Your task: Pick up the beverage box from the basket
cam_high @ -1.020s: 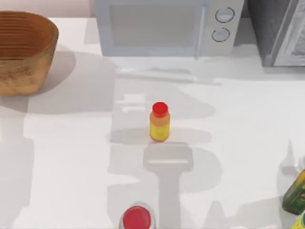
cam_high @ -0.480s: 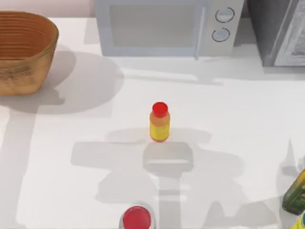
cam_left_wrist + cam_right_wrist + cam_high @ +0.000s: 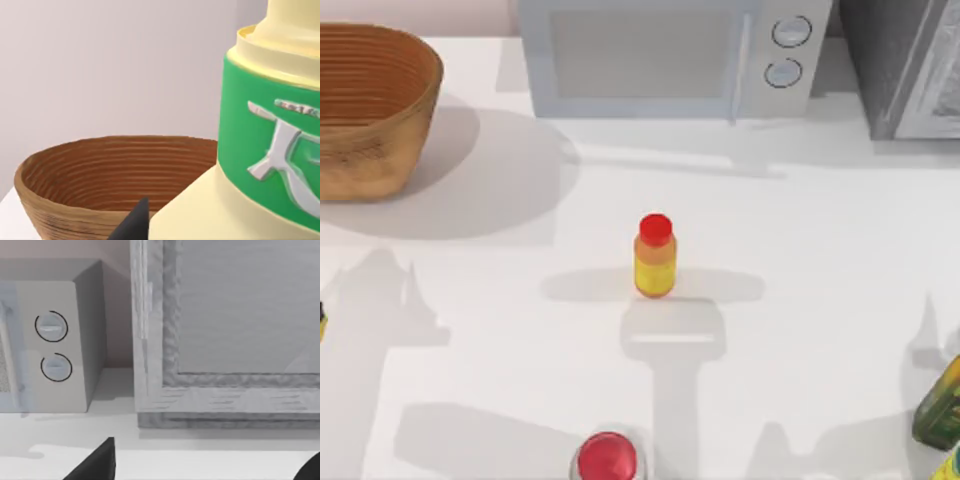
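Observation:
The beverage box [image 3: 260,150], a pale cream carton with a green band and silver marking, stands very close in the left wrist view. My left gripper [image 3: 200,232] is shut on it, and one dark fingertip [image 3: 134,226] shows beside its lower part. The brown woven basket [image 3: 90,175] lies beyond and below the box, its ribbed inside bare where it shows. From above, the basket [image 3: 370,110] sits at the table's far left corner. My right gripper [image 3: 205,472] is open, its dark fingertips wide apart with nothing between them, facing the back right of the table.
A yellow-orange bottle with a red cap [image 3: 655,256] stands mid-table. Another red cap [image 3: 607,457] sits at the front edge. A dark green-and-yellow carton [image 3: 942,405] is at the front right. A microwave [image 3: 670,55] and a grey cabinet [image 3: 910,65] line the back.
The arm's shadow has slid across the table to the left and toward the front. The basket, bottle and carton have stayed put.

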`<action>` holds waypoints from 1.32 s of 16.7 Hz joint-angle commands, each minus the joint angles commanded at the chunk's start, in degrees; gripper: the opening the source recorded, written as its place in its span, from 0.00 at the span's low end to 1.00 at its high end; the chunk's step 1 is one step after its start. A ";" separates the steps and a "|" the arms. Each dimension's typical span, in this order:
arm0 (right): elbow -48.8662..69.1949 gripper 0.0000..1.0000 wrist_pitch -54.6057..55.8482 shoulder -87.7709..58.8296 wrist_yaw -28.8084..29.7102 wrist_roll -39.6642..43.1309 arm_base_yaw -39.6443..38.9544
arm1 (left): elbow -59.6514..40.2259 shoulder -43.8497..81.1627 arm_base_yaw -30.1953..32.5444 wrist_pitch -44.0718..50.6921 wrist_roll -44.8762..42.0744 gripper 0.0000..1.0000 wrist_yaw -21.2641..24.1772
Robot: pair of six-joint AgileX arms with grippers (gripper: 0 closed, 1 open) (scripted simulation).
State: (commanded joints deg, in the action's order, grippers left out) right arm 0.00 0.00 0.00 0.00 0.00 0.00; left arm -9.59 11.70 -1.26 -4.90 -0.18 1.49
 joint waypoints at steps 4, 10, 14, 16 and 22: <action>0.00 1.00 0.00 0.00 0.00 0.00 0.00 | 8.30 -10.20 1.05 4.19 0.12 0.00 -1.25; 0.00 1.00 0.00 0.00 0.00 0.00 0.00 | 9.53 -11.43 1.08 4.81 0.07 0.00 -1.46; 0.00 1.00 0.00 0.00 0.00 0.00 0.00 | 9.26 -8.56 2.42 4.57 0.53 0.00 -3.71; 0.00 1.00 0.00 0.00 0.00 0.00 0.00 | 8.19 -4.51 4.69 3.55 1.01 0.00 -7.33; 0.00 1.00 0.00 0.00 0.00 0.00 0.00 | 0.05 12.83 16.24 -4.36 2.09 0.00 -25.24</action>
State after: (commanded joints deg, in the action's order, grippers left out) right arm 0.00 0.00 0.00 0.00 0.00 0.00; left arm -9.54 24.53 14.98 -9.25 1.91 -23.75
